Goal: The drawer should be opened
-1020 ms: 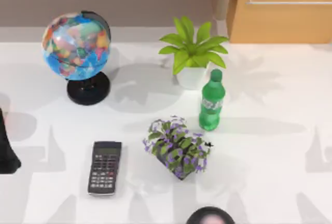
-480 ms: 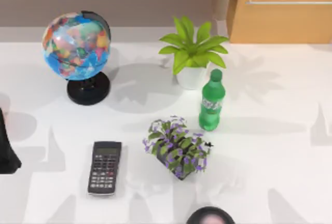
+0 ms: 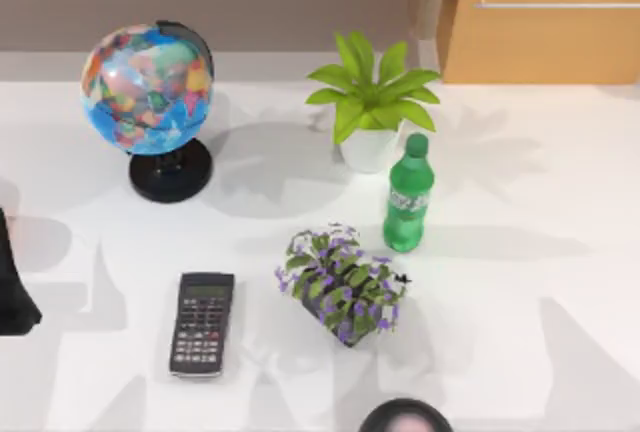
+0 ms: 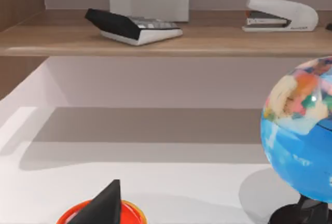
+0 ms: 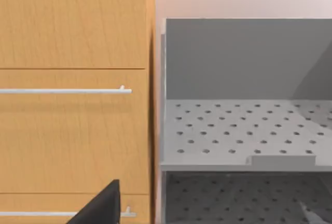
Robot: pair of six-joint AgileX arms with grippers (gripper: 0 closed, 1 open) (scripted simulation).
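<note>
The drawer (image 3: 545,37) is at the table's back right, with a light orange-brown wooden front and a thin silver bar handle (image 3: 555,4). In the right wrist view the drawer (image 5: 72,136) faces the camera, its handle (image 5: 65,91) running level and its front flush with the plain wooden panel above. A dark part of my right gripper (image 5: 101,206) shows low in that view, well short of the wood. My left arm (image 3: 12,287) rests at the table's left edge, and a dark part of its gripper (image 4: 104,206) sits above an orange-red disc.
A globe (image 3: 148,87), a potted plant (image 3: 370,102), a green bottle (image 3: 407,197), a purple-flowered plant (image 3: 342,287) and a calculator (image 3: 203,322) stand on the white table. A grey perforated rack (image 5: 244,130) adjoins the cabinet. A wooden shelf (image 4: 155,37) holds a stapler.
The shadows on the right side of the table have shifted from frame to frame. The left arm and the objects on the table have not moved.
</note>
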